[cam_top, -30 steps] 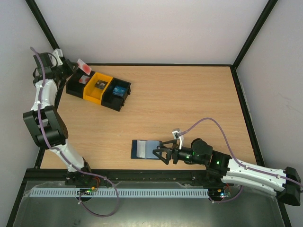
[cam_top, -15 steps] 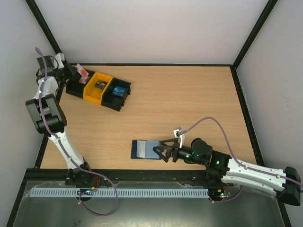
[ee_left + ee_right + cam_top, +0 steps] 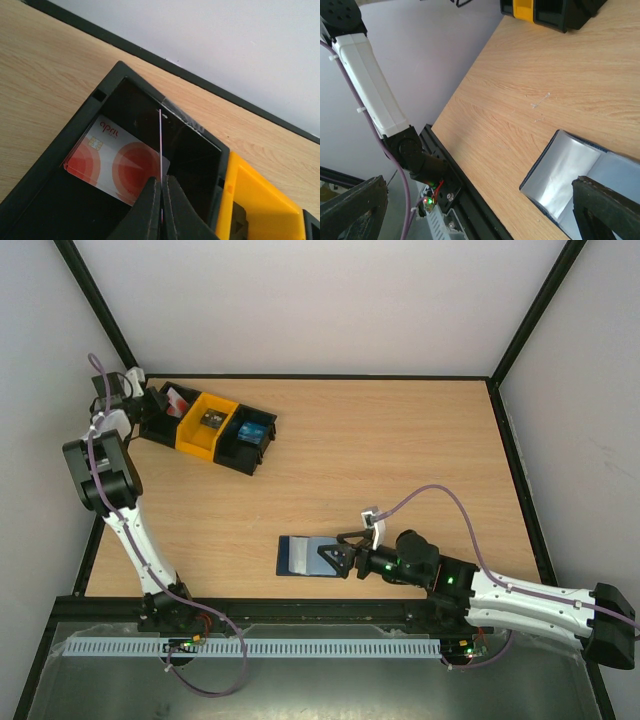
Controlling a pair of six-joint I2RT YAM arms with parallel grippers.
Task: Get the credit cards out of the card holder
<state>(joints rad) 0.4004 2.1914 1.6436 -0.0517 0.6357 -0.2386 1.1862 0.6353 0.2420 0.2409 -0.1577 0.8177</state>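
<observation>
The card holder [image 3: 298,554] lies open near the table's front edge, dark blue with a paler inner panel. In the right wrist view its grey panel [image 3: 565,172] curls up a little. My right gripper [image 3: 335,559] is open over its right part, with both fingers spread wide in the wrist view [image 3: 477,200]. My left gripper [image 3: 152,406] is shut on a credit card seen edge-on [image 3: 160,137], held upright inside the black end bin [image 3: 80,135]. A red-and-white card [image 3: 112,159] lies flat in that bin.
The black-and-yellow row of bins [image 3: 232,452] stands at the back left; its yellow bin [image 3: 260,200] is next to the black one. The black frame rail [image 3: 455,175] runs along the near table edge. Walls close in the left and back sides.
My left gripper has moved down, bringing the held card into the black end bin. My right gripper has edged left over the card holder.
</observation>
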